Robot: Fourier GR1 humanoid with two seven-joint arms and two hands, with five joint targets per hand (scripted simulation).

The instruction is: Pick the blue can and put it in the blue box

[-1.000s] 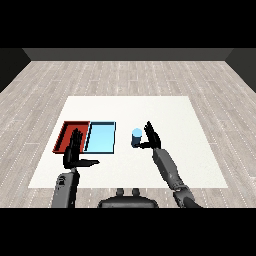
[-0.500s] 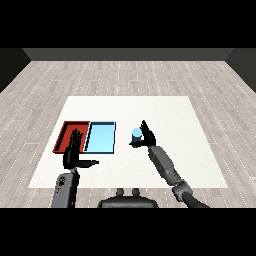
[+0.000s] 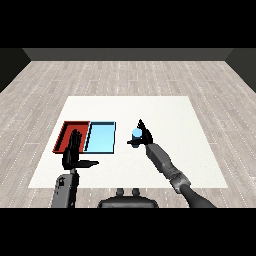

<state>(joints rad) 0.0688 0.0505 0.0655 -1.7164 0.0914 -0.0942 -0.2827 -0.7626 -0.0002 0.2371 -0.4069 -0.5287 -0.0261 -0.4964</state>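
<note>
The white table (image 3: 165,112) spans the middle of the scene, and on its left part two shallow trays lie side by side, touching along one edge: the red tray (image 3: 67,131) further left and the light blue tray (image 3: 102,137) to its right. Nothing shows inside either tray; the red one is partly covered by the left hand (image 3: 73,156), which stands upright at the near left with fingers straight and the thumb stuck out to the right, holding nothing. To the right of the light blue tray, apart from it, stands the blue can (image 3: 136,135), upright on the table or just above it; which cannot be told. The right hand (image 3: 144,136) is against the can's right side, its fingers rising behind and above the can and its thumb crossing the can's near side, so the hand curls round it. Compared with a second ago, the right hand has moved left from a spread pose just beside the can to closing on it, while the left hand and both trays are where they were.
</note>
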